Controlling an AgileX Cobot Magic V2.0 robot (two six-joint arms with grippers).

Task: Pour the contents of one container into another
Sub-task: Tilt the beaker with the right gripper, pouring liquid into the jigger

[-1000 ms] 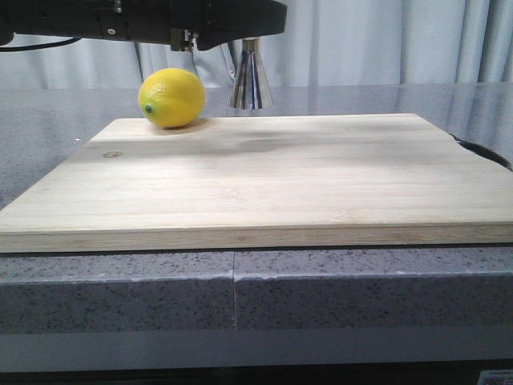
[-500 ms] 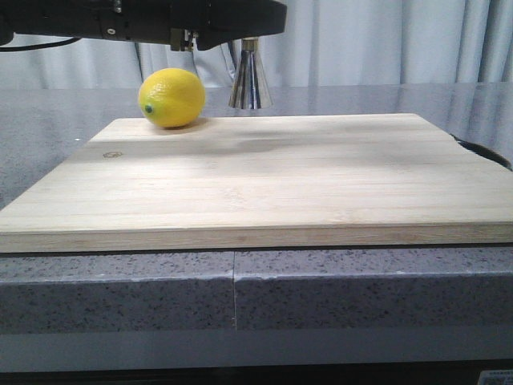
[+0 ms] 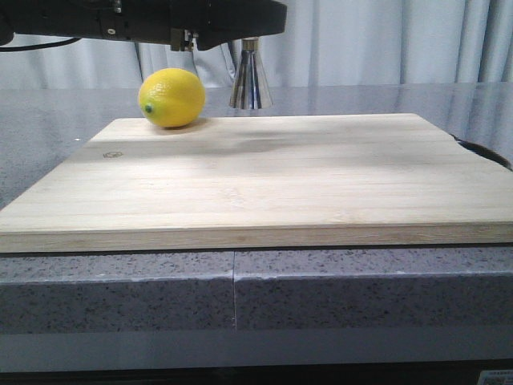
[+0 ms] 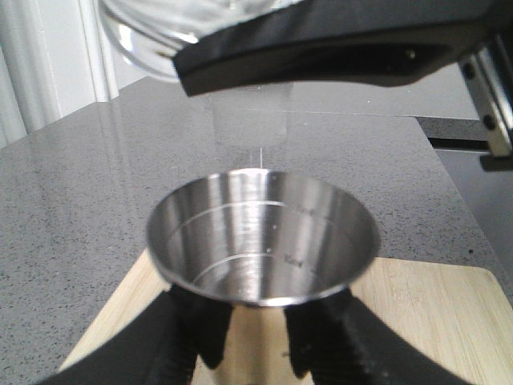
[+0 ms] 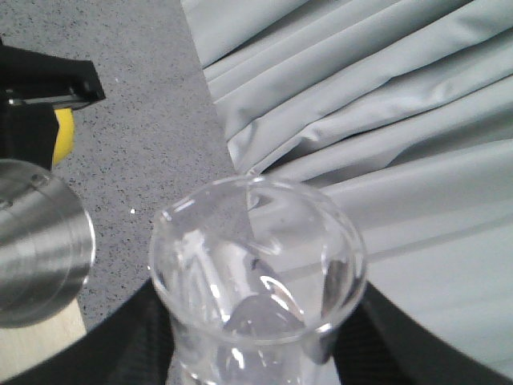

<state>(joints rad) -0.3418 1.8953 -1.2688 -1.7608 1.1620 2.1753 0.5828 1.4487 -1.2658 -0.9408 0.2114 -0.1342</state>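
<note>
The steel jigger stands upright between my left gripper's black fingers, which are shut on it below its open upper cup. In the front view only its lower cone shows, behind the board's far edge; a black arm hides the rest. The clear glass beaker sits in my right gripper, shut on its sides. In the left wrist view the beaker is tilted just above the cup, with a thin pale streak between them. I cannot tell how much liquid is in either.
A yellow lemon lies on the far left of the wooden cutting board, close to the jigger. Grey speckled counter surrounds the board, and a pale curtain hangs behind. A dark cable runs at the board's right edge.
</note>
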